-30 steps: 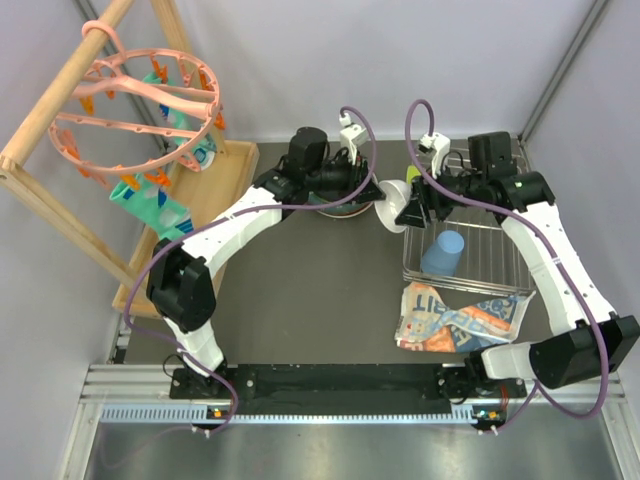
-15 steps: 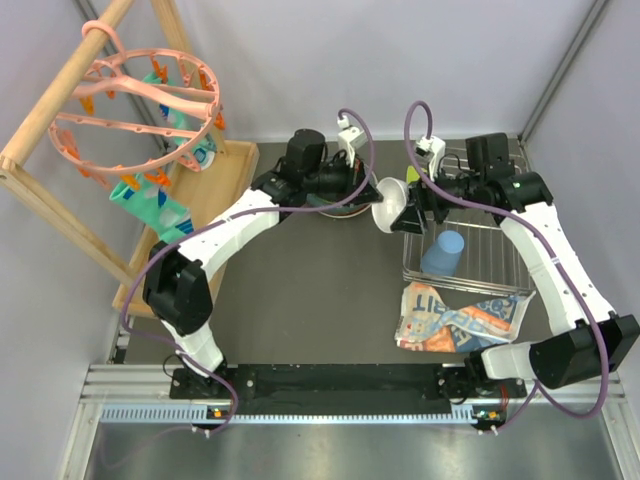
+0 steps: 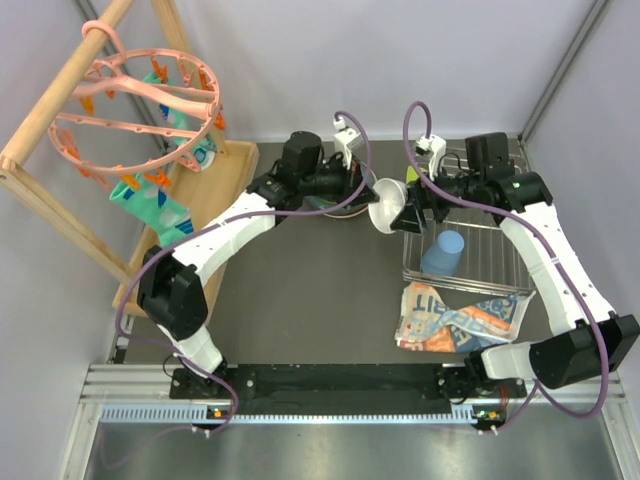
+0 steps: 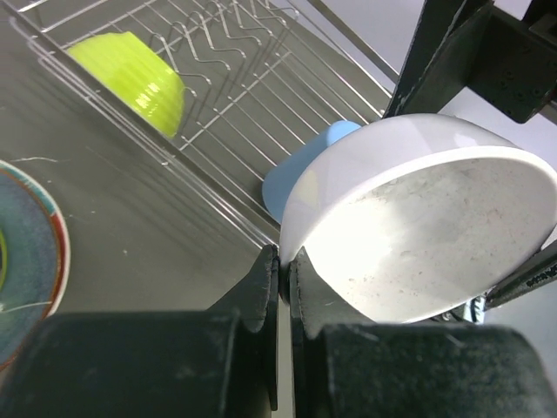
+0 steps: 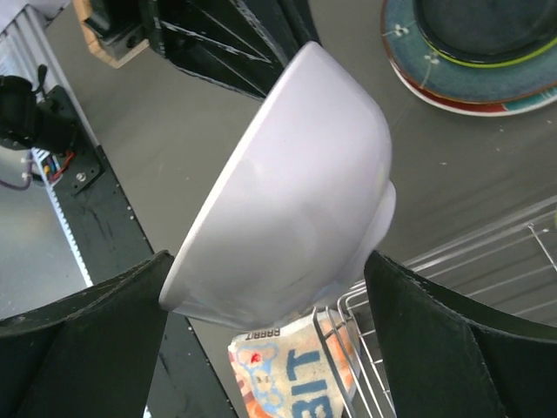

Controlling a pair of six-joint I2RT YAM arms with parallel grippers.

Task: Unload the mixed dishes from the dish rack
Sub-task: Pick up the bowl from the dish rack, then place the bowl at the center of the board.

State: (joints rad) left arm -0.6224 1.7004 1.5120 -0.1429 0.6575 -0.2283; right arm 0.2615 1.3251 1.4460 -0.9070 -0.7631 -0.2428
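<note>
Since a second ago the left jaws have clamped the rim of the plain white bowl, tilted mid-air just left of the dish rack; the right jaws have spread wide around it. Inside the rack: a light blue cup, a lime-green bowl.

This is a robotics lab bench, set up for testing rather than lived in. A white jointed left arm and right arm are bolted side by side to an aluminium rail at the near edge of a dark matte tabletop. Purple cables loop from their wrists. Plain pale walls box the table in. The household items sit there as props: a wire dish rack at right, a printed cloth just near of it, and a wooden frame with a pink clip ring at far left.
</note>
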